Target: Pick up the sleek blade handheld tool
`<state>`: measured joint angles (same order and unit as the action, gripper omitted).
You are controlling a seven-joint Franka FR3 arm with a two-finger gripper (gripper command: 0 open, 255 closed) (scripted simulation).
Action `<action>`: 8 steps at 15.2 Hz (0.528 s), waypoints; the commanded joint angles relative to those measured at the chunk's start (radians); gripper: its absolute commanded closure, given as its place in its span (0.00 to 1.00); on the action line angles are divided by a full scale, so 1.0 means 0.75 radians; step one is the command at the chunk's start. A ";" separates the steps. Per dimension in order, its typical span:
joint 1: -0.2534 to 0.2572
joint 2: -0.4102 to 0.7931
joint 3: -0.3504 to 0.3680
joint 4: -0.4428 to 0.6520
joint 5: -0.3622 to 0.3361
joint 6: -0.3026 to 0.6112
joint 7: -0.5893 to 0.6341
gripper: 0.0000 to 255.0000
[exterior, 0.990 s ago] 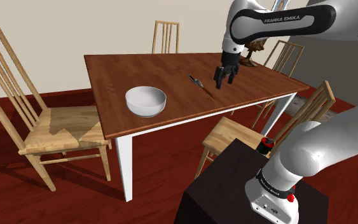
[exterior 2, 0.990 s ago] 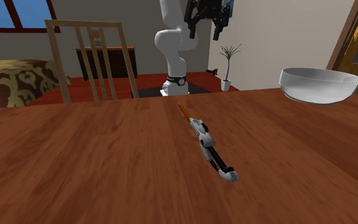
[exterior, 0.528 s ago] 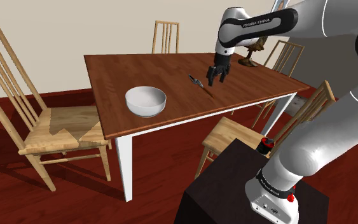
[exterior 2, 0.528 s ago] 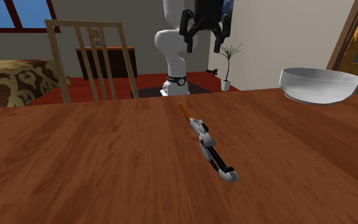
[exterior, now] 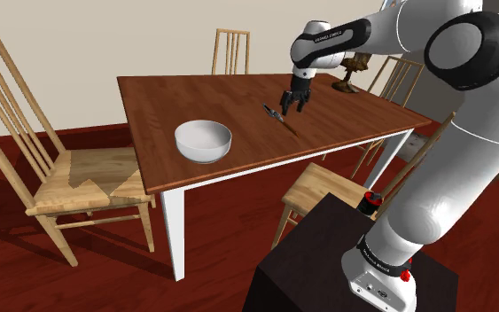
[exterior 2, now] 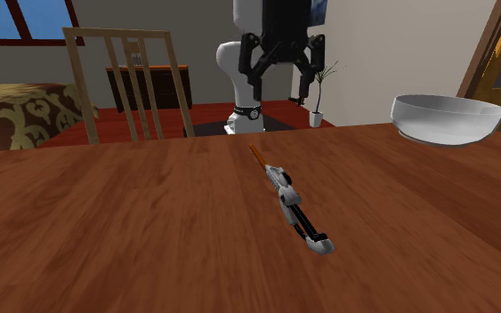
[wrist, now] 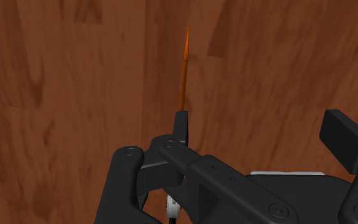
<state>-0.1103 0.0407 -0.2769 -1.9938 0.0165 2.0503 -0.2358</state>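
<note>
The wooden table point(exterior: 203, 93) with white legs carries everything, and the shoulder view takes in its whole top, the pale wooden chairs point(exterior: 70, 177) around it and the dark stand point(exterior: 327, 257) from which the white arm point(exterior: 469, 106) reaches over the long edge nearest the stand. The second exterior view looks low across the tabletop toward the arm and adds a blue window point(exterior 2: 17, 18) and a small potted plant point(exterior 2: 318, 93) behind it. A white bowl point(exterior: 203, 140) sits near that same long edge, well apart from the tool.

The gripper point(exterior: 293, 105) hangs over the table's middle, above the surface. In the second exterior view its fingers point(exterior 2: 253, 89) stand wide apart, released, clasping nothing and touching nothing.

The handheld tool point(exterior: 280, 117) lies flat mid-table, about halfway between the two long edges. Seen low, it point(exterior 2: 288, 197) has a grey and black handle and a thin orange blade pointing toward the arm, with the gripper point(exterior 2: 275, 89) raised beyond the blade's tip. In the wrist view the blade point(wrist: 184, 70) runs straight out from behind one finger point(wrist: 181, 124), not centred in the gap between the two
</note>
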 commanded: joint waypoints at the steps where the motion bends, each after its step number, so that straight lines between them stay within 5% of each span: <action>1: -0.017 0.111 -0.011 0.106 0.055 0.015 -0.045 0.00; 8: -0.122 0.469 -0.009 0.492 0.235 0.013 -0.174 0.00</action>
<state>-0.1886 0.3495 -0.2856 -1.6700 0.1719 2.0593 -0.3528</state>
